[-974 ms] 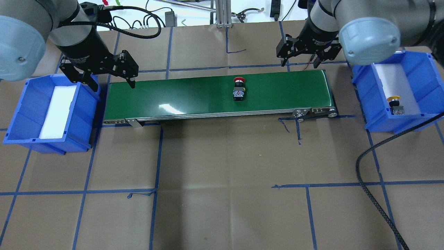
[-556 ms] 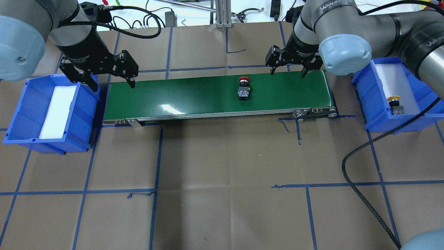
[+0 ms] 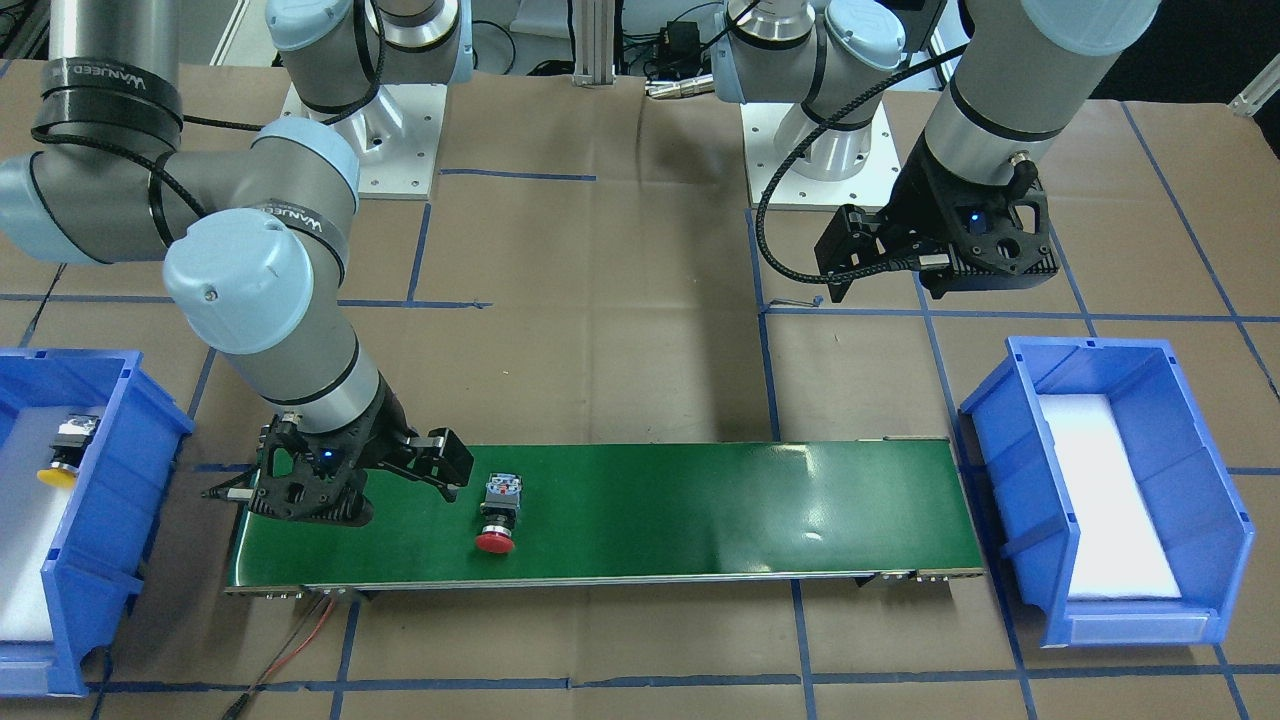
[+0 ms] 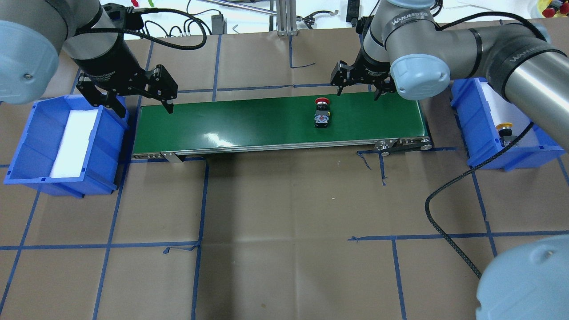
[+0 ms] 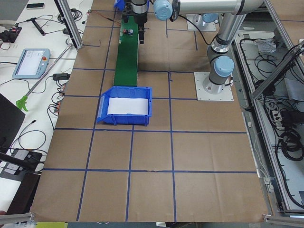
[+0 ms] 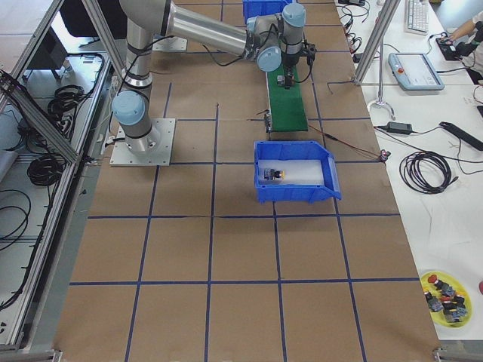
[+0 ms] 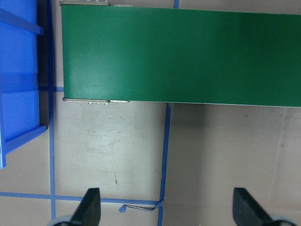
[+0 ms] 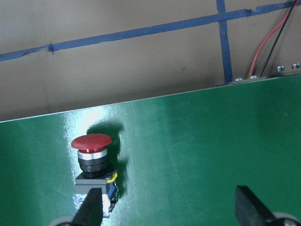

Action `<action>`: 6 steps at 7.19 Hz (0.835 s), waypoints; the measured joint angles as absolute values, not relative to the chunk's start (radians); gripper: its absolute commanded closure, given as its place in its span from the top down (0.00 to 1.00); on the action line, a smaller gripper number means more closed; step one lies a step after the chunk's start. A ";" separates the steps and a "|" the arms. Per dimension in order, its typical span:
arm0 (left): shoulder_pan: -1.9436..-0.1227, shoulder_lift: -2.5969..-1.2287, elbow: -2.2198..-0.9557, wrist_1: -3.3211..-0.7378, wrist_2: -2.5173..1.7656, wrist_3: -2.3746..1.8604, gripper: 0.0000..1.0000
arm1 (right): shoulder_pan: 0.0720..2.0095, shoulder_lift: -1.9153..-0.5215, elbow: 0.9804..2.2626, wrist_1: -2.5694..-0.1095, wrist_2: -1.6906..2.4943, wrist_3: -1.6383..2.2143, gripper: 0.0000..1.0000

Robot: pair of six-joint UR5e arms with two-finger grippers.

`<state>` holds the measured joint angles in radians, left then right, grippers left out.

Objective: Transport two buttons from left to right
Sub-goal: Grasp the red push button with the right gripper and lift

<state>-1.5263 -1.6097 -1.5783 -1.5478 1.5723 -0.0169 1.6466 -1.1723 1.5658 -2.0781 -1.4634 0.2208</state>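
Observation:
The red button (image 4: 322,113) lies on its side on the green conveyor belt (image 4: 244,124), right of the belt's middle; it also shows in the front view (image 3: 497,512) and the right wrist view (image 8: 94,165). The yellow button (image 4: 506,132) lies in the right blue bin (image 4: 482,153). My right gripper (image 4: 358,92) is open and empty above the belt's far edge, just right of and beyond the red button. In the right wrist view the button sits by one fingertip (image 8: 91,205). My left gripper (image 4: 144,109) is open and empty at the belt's left end.
The left blue bin (image 4: 26,146) holds only a white foam pad. A black cable (image 4: 449,226) trails over the table at the front right. Red and black wires (image 3: 300,630) run from the belt's right end. Blue tape lines cross the brown paper.
The red button has travelled to the right along the belt. My right arm has swung left, so its gripper is close to the button. The left arm has not moved.

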 measured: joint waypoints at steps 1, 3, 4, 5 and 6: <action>-1.526 -1.610 -1.578 -1.548 1.572 -0.017 1.00 | 1.655 -1.144 1.543 -2.084 -1.463 0.237 0.97; -1.526 -1.611 -1.577 -1.548 1.572 -0.017 1.00 | 1.672 -1.109 1.528 -2.087 -1.464 0.267 0.97; -1.526 -1.611 -1.578 -1.548 1.572 -0.017 1.00 | 1.684 -1.104 1.531 -2.087 -1.467 0.281 0.97; -1.526 -1.611 -1.577 -1.548 1.572 -0.017 1.00 | 1.696 -1.101 1.542 -2.086 -1.467 0.302 0.97; -1.526 -1.611 -1.577 -1.548 1.572 -0.017 1.00 | 1.702 -1.101 1.561 -2.087 -1.469 0.316 0.96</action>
